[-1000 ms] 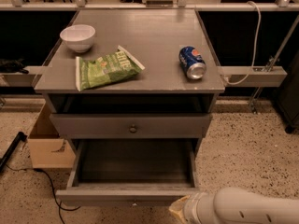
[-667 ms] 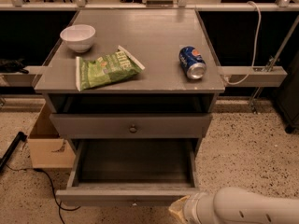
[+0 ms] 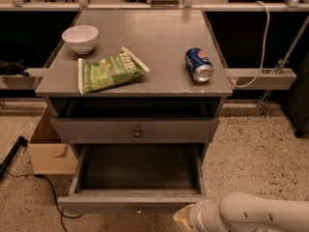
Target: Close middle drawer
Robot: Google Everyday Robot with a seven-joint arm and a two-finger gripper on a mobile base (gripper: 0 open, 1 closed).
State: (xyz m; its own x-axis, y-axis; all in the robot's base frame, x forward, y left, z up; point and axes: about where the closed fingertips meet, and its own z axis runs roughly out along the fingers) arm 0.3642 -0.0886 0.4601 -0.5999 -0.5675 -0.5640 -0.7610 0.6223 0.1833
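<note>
The view has barely changed since a second ago: the claw (image 3: pixel 185 220) has moved slightly down, low on the right, and whether it is apart or together cannot be told. Just up and to its left the middle drawer (image 3: pixel 137 201) stands pulled out, its bare grey floor showing. Beyond it are the shut top drawer (image 3: pixel 96 129), a white bowl (image 3: pixel 80 38), a green bag (image 3: pixel 110 70) and a blue can (image 3: pixel 198 64).

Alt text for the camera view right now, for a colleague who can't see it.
The middle drawer stands pulled out, with the gripper low by its front right corner. On the cabinet top lie a white bowl, a green bag and a blue can.
</note>
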